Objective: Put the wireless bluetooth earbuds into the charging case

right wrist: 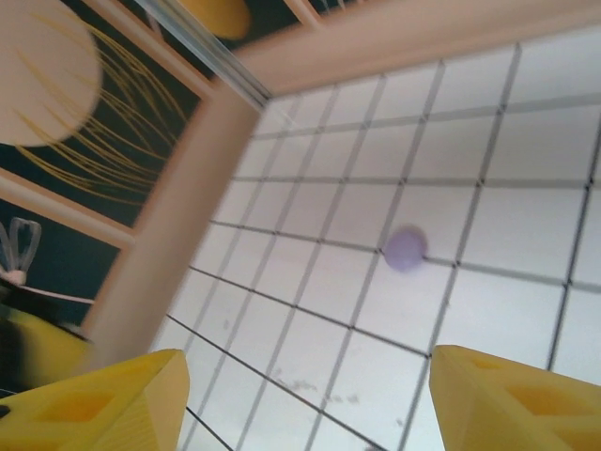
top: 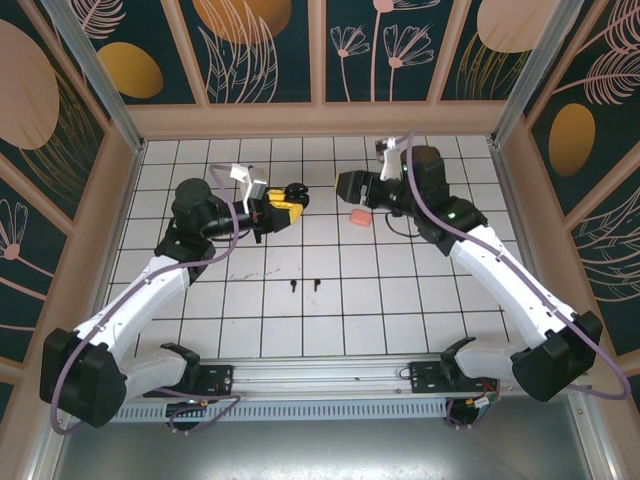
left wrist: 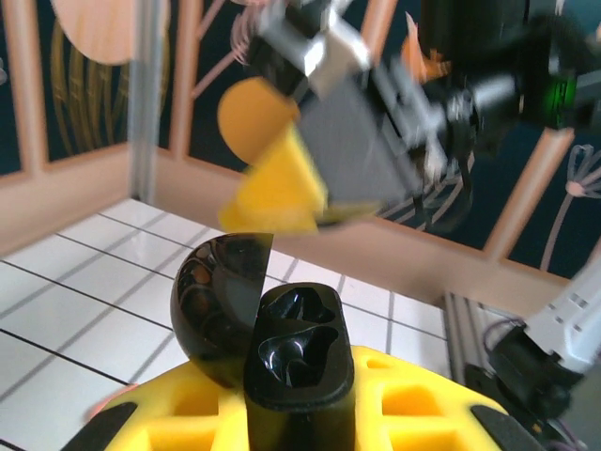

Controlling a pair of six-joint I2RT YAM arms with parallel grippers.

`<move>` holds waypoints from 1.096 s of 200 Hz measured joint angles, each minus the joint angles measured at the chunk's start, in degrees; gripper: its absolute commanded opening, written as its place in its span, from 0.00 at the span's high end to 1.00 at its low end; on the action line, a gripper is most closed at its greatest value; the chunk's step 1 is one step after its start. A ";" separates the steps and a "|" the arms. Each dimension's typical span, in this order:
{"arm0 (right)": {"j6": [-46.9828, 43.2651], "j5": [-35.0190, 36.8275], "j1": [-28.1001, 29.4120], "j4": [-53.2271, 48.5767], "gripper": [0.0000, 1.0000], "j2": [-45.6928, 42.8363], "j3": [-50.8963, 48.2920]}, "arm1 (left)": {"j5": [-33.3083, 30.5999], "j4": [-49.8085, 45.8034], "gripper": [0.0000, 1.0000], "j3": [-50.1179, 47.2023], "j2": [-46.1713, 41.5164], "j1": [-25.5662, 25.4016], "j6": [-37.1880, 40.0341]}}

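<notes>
Currently, the left gripper [top: 286, 205] clamps the black charging case [left wrist: 296, 362] while the right gripper [right wrist: 308, 381] is spread apart.

The open black charging case [left wrist: 299, 362], its lid [left wrist: 218, 301] tipped left, sits clamped between the yellow fingers [left wrist: 423, 413] of the left gripper [left wrist: 300, 427], with the blurred right gripper [left wrist: 300, 202] above.

black charging case [left wrist: 296, 362], lid open, upright, held aloft; two black earbuds [top: 292, 286], side by side on tiles
</notes>
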 measured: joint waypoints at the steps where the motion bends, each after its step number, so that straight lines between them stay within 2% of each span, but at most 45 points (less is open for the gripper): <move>1: 0.04 0.07 0.00 0.04 0.32 0.00 -0.24 | -0.13 0.13 1.00 -0.04 -0.04 0.00 0.00; 24: 2.49 1.68 0.85 0.17 0.34 0.59 -7.41 | -5.70 3.39 1.00 -1.57 -1.62 0.02 -1.05; 42: 4.61 3.43 4.00 0.48 0.35 2.45 -11.10 | -10.40 5.90 1.00 -2.78 -2.45 0.33 -1.75; 97: 11.30 9.77 16.20 1.31 0.42 12.46 -11.39 | -25.27 9.86 1.00 -5.01 -4.33 1.95 -2.80; 152: 17.31 16.52 22.58 -4.20 0.50 25.97 -1.11 | -35.78 11.15 1.00 -5.88 -4.33 3.37 -3.76; 219: 20.94 22.18 27.89 -12.24 0.57 38.64 11.41 | -39.36 12.37 1.00 -5.99 -4.31 5.25 -4.81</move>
